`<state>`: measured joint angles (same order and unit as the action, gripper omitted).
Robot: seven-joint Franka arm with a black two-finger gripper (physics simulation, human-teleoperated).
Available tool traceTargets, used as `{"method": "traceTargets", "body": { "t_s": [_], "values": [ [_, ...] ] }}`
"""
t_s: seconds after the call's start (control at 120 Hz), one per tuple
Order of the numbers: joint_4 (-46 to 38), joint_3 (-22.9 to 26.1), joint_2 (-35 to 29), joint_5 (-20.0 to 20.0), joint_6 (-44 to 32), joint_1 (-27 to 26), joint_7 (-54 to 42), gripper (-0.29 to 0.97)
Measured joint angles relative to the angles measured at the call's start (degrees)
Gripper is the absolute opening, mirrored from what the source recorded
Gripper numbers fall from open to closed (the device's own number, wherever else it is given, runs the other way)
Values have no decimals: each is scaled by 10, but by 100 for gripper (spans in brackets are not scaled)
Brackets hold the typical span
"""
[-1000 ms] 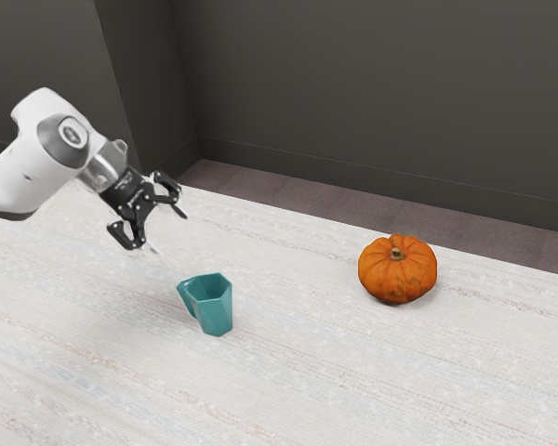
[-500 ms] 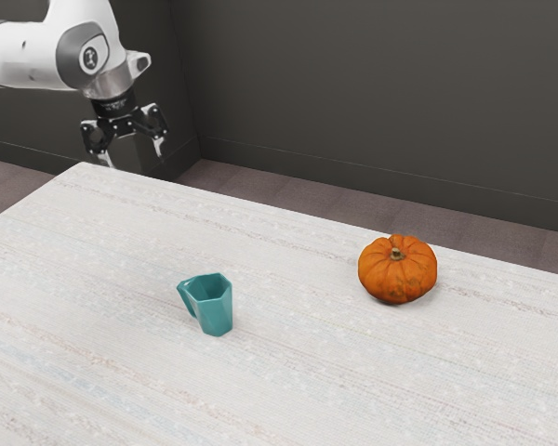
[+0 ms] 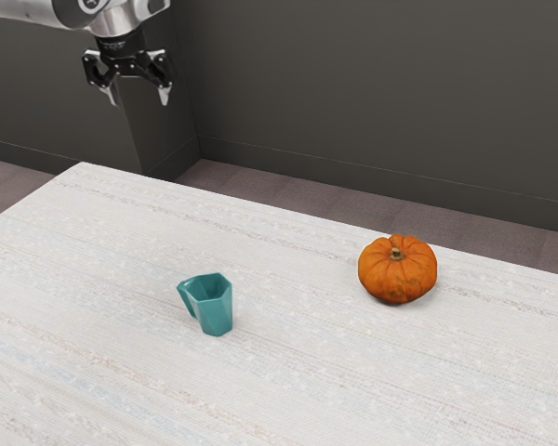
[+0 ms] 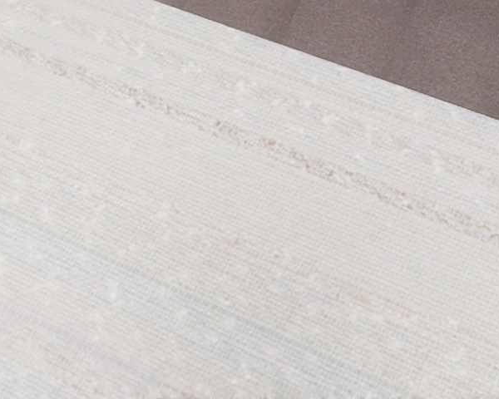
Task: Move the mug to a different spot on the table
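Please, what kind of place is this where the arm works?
Probably a bare simulated room rather than a real home: dark grey walls, a brown floor, and one pale table holding a mug and a pumpkin.

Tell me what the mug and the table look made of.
The mug: teal, faceted, smooth with a soft sheen; probably glazed ceramic, though plastic is possible. The table: pale, matte top with fine parallel streaks like grain; likely whitewashed wood or a wood-look laminate.
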<state>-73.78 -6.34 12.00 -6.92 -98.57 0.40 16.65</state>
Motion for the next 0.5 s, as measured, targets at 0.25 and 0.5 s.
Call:
{"method": "traceTargets", "body": {
  "t_s": [0.25,0.5],
  "values": [
    [0,0,0,-3,10,0,-43,68],
    [0,0,0,-4,13,0,-72,68]
  ]
}}
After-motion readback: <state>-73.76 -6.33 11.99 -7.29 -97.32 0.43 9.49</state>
